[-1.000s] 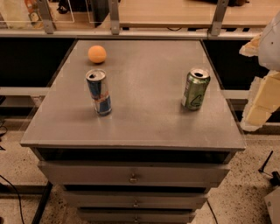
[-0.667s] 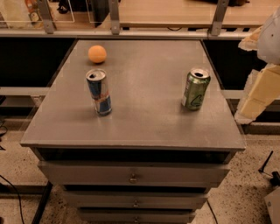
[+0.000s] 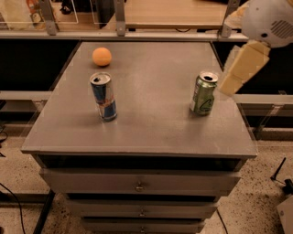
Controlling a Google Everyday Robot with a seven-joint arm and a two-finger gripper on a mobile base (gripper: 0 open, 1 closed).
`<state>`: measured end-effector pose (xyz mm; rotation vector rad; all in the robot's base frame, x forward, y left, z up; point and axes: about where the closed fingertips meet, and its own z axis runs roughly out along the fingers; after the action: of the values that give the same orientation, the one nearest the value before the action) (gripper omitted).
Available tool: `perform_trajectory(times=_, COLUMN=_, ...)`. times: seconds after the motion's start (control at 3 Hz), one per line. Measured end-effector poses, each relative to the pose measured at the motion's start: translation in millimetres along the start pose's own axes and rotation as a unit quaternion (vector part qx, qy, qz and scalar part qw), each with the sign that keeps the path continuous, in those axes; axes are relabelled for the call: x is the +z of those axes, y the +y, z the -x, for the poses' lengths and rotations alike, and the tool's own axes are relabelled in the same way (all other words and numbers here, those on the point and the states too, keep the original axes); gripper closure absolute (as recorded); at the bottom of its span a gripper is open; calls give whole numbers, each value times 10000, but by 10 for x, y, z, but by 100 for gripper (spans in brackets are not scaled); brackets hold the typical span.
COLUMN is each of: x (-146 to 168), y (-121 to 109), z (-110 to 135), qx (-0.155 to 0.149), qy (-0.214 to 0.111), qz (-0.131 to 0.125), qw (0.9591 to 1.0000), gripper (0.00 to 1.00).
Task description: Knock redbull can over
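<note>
The redbull can [image 3: 103,96] is slim, blue and silver with a red marking. It stands upright on the left half of the grey tabletop [image 3: 151,123]. My gripper [image 3: 231,84] shows as a cream-coloured part hanging from the white arm [image 3: 270,20] at the upper right. It sits above the table's right edge, just right of the green can [image 3: 203,93] and far to the right of the redbull can.
The wider green can stands upright on the right half of the table. An orange ball [image 3: 101,56] lies at the back left. The table is a drawer cabinet [image 3: 137,185]. A rail and a wooden counter [image 3: 174,13] run behind it.
The arm has swung left and inward from beyond the table's right side, so its cream end is now over the right edge near the green can. The cans and the ball have not moved.
</note>
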<state>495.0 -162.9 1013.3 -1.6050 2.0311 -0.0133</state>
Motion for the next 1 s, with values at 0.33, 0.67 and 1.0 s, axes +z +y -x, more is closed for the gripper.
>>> perform_trajectory(times=0.33, x=313, y=-70, z=423, qx=-255, qy=-216, qz=143, qw=9993, gripper=0)
perform_trajectory(times=0.67, x=341, y=-66, z=472, qx=-294, qy=-236, qz=164, qw=9992, gripper=0)
perform_trajectory(times=1.0, x=336, y=-58, z=508, qx=-195, qy=-462, qz=194, qw=9986, gripper=0)
